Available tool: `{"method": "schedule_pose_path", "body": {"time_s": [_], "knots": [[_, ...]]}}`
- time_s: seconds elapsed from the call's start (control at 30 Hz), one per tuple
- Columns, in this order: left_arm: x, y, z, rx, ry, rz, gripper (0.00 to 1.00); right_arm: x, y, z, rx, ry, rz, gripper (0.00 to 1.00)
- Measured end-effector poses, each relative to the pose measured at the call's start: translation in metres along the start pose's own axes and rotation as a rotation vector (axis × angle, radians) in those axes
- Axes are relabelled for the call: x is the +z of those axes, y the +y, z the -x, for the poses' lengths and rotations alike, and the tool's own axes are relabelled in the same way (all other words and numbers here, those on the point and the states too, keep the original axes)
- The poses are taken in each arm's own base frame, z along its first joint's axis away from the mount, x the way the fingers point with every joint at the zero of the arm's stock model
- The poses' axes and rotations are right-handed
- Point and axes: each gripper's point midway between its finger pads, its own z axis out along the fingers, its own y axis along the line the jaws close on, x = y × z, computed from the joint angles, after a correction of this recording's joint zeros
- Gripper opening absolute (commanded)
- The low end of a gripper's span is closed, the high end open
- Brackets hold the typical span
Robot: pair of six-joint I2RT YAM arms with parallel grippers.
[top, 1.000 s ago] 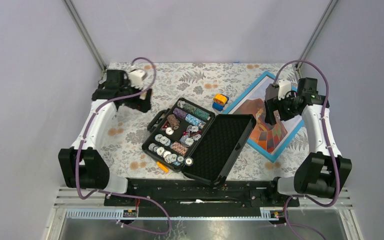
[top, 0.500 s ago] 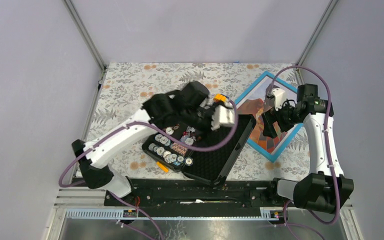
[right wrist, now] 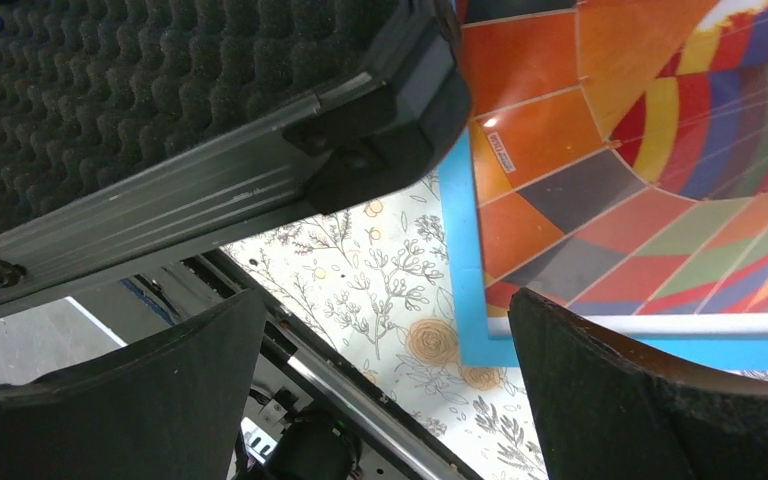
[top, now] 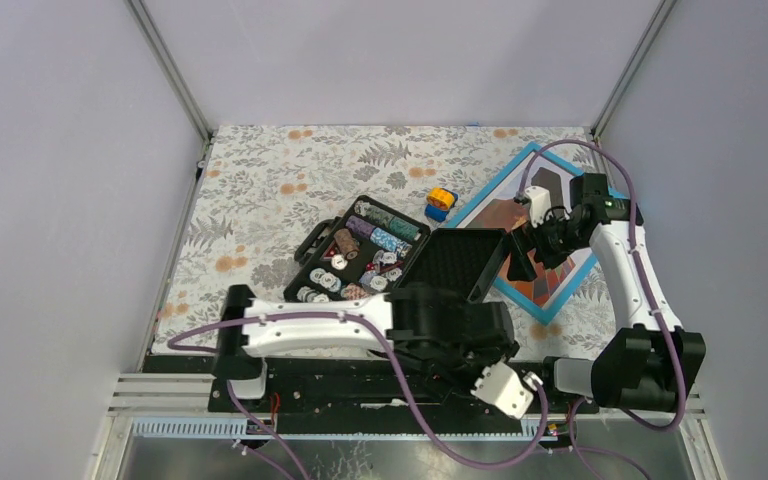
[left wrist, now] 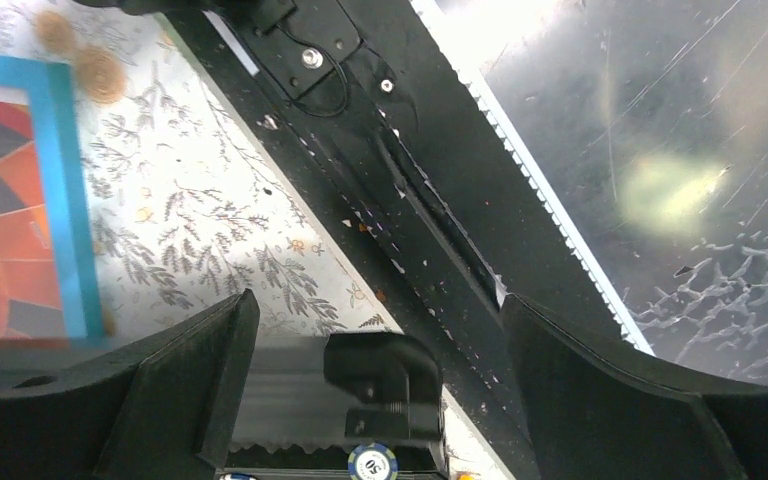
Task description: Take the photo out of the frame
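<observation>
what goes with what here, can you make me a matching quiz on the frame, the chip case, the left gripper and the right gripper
Column one:
1. frame
2. chip case
3. left gripper
4. right gripper

Column two:
a. open, over the frame's near corner
b. lid open, mid table
c. lies flat at the far right, picture side up
d. open, low by the table's near edge

Pairs: 1-c, 2-b, 3-d, 4-a
</observation>
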Motion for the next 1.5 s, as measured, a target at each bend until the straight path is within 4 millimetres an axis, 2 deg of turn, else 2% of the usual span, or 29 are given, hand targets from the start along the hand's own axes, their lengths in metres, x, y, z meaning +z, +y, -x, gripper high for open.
{"method": "schedule_pose_path", "body": {"time_s": [0.1, 0.2, 0.43, 0.53, 0.77, 0.97, 1.2, 1.33, 1.4, 1.5], "knots": [[0.022, 0.001, -0.010, 0.005, 0.065, -0.017, 0.99, 0.009, 0.003, -0.002, -0.002, 0.016, 0.016, 1.00], [0.037, 0.006, -0.023, 0.003, 0.126, -0.016, 0.99, 0.017, 0.005, -0.002, -0.002, 0.031, 0.030, 1.00], [0.046, 0.009, -0.058, 0.019, 0.248, 0.013, 0.99, 0.035, 0.003, -0.002, -0.036, 0.094, 0.034, 1.00], [0.052, 0.011, -0.064, 0.038, 0.255, 0.034, 0.99, 0.039, 0.005, -0.006, -0.048, 0.133, 0.034, 1.00], [0.038, 0.016, -0.063, 0.021, 0.199, 0.050, 0.99, 0.043, 0.010, -0.009, -0.079, 0.191, 0.033, 1.00], [0.036, 0.030, -0.059, -0.026, 0.119, 0.047, 0.99, 0.043, 0.011, -0.008, -0.089, 0.207, 0.028, 1.00], [0.030, 0.031, -0.059, -0.032, 0.103, 0.054, 0.99, 0.041, 0.015, -0.002, -0.086, 0.213, 0.037, 1.00], [0.033, 0.031, -0.059, -0.037, 0.085, 0.059, 0.98, 0.042, 0.015, -0.005, -0.086, 0.228, 0.038, 1.00], [0.036, 0.034, -0.062, -0.046, 0.088, 0.075, 0.98, 0.045, 0.013, -0.004, -0.084, 0.232, 0.032, 1.00], [0.039, 0.041, -0.079, -0.071, 0.122, 0.099, 0.98, 0.063, 0.008, 0.007, -0.102, 0.217, 0.018, 1.00]]}}
